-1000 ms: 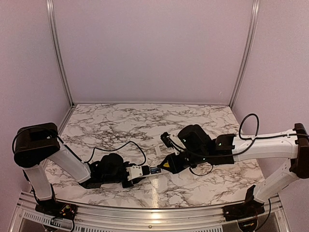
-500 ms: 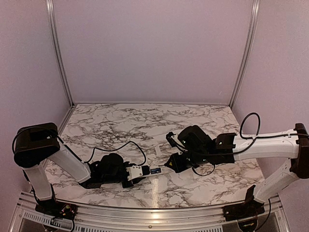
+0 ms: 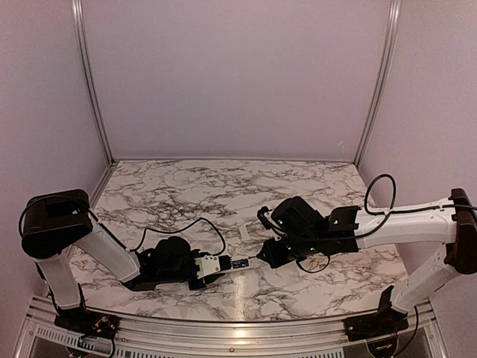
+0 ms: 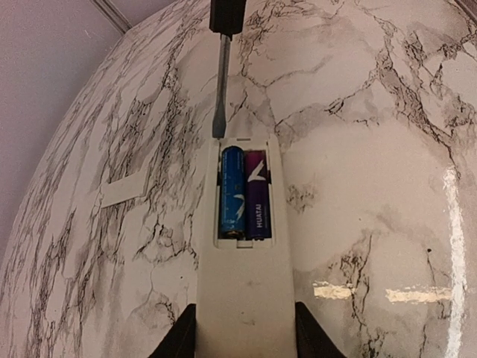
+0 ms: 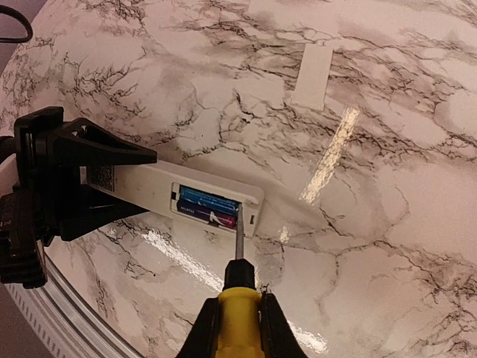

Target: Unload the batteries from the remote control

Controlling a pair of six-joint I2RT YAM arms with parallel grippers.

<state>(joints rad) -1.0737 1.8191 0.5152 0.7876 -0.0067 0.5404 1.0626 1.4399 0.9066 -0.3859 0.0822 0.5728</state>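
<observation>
The white remote control (image 4: 242,298) lies on the marble table with its battery bay open, and my left gripper (image 4: 242,332) is shut on its body. Two batteries, one blue (image 4: 232,190) and one purple (image 4: 256,192), sit side by side in the bay. They also show in the right wrist view (image 5: 207,207). My right gripper (image 5: 239,317) is shut on the yellow-handled screwdriver (image 5: 240,328). The screwdriver's blade tip (image 4: 218,130) rests at the bay's outer end by the blue battery. In the top view the left gripper (image 3: 212,266) and the right gripper (image 3: 262,256) meet at the remote (image 3: 223,263).
The small flat white cover piece (image 3: 244,231) lies on the table just beyond the remote, and it also shows in the left wrist view (image 4: 121,192) and the right wrist view (image 5: 313,74). A black cable (image 3: 186,224) loops behind the left arm. The table's metal front rail (image 3: 238,332) is close.
My right arm has drawn back slightly to the right and its wrist has shifted, with the screwdriver still pointing at the remote's end. The left arm and the remote have not moved.
</observation>
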